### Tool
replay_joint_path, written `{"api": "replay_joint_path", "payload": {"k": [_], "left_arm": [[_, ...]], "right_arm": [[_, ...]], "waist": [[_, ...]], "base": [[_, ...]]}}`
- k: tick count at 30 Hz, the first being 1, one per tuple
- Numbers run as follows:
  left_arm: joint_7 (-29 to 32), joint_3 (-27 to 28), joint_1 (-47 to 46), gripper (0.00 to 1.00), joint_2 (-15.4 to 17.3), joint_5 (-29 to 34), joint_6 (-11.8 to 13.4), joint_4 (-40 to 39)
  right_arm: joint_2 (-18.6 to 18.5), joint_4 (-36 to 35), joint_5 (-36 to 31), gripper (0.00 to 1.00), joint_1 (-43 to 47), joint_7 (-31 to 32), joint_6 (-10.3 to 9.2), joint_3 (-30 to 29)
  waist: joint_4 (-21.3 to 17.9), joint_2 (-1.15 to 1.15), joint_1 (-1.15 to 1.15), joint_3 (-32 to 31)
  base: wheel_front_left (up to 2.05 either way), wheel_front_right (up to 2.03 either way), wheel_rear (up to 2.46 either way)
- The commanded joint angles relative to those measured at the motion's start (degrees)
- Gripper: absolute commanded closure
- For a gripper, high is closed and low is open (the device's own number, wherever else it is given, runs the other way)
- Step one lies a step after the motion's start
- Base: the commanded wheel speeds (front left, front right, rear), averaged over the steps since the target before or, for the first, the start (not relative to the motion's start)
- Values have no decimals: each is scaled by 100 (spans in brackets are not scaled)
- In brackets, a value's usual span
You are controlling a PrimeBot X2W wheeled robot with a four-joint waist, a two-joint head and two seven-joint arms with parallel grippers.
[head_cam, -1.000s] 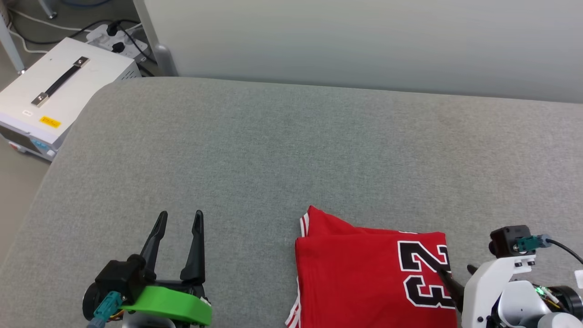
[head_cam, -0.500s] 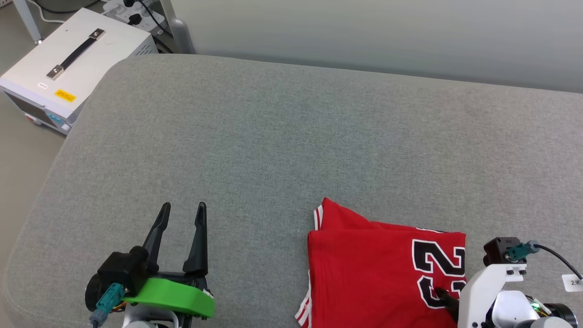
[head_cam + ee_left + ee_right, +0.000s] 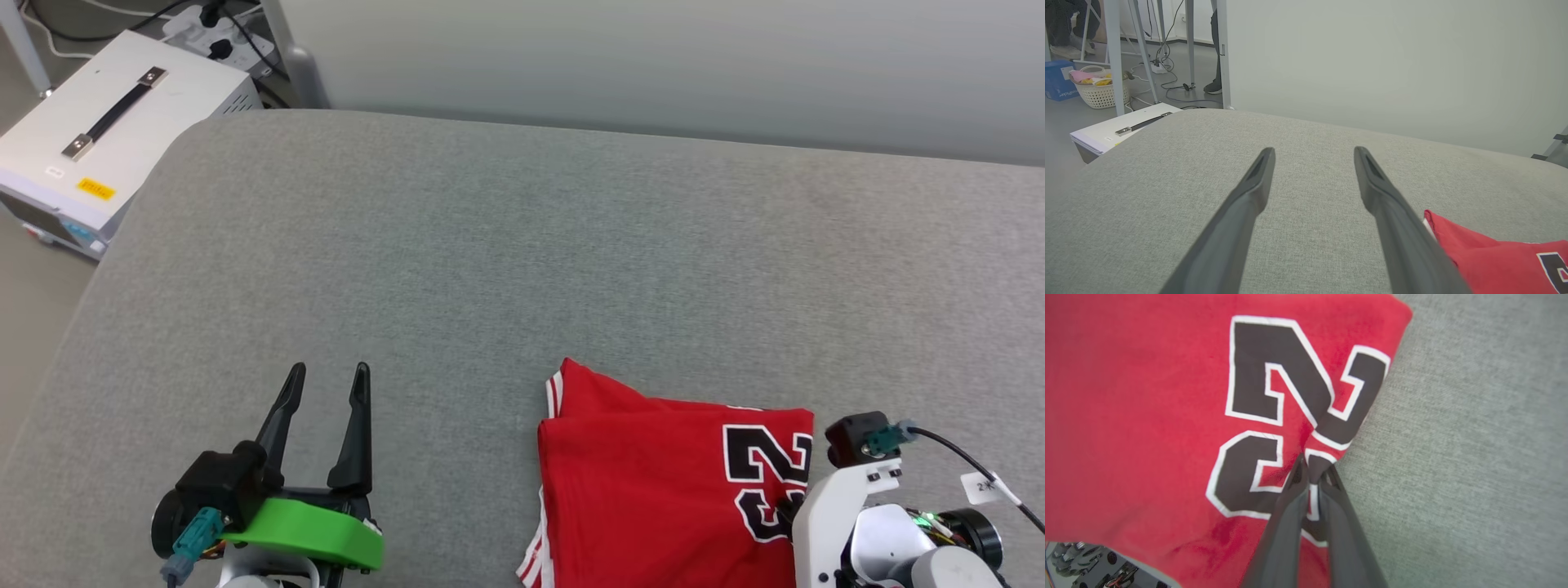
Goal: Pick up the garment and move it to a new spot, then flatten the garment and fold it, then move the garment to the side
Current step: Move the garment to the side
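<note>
A: Now, what changes at the right pincer?
B: Wide a moment ago, it now pinches the folded garment between its tips; the left pincer stands wide, empty. Moving aside seems next.

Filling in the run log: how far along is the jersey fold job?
Done, by the look of it: the garment lies folded into a compact rectangle on the grey cushion. In hand: the right claw is pinched shut on the garment's edge beside the 23, apparently for the move to the side. Left: that move itself. The left claw hangs open, holding nothing.
</note>
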Motion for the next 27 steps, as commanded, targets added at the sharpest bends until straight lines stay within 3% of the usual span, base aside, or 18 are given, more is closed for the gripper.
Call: {"api": "replay_joint_path", "payload": {"k": [1,4,12,18,27], "left_arm": [[-33,7,-10,0,23,43,-16,-33],[-33,-18,27,0,17,52,-16,-67],[-33,-410,14,0,-15,135,-16,-220],[-33,-744,-119,0,54,205,-16,-401],[-33,-1014,-577,0,350,292,-17,-804]], "right_arm": [[-171,16,-114,100,-82,-37,-8,72],[-522,-173,-258,100,-199,-22,-8,372],[-1899,-892,-508,100,-855,215,-8,1234],[-2833,-911,-544,100,-1415,265,-8,1534],[-3242,121,-541,100,-2190,-281,-8,926]], "waist": [[-190,69,0,-106],[-394,69,0,-147],[-1107,69,0,26],[-1721,69,0,397],[-2409,69,0,1264]], "base": [[0,0,0],[0,0,0],[0,0,0],[0,0,0],[0,0,0]]}}
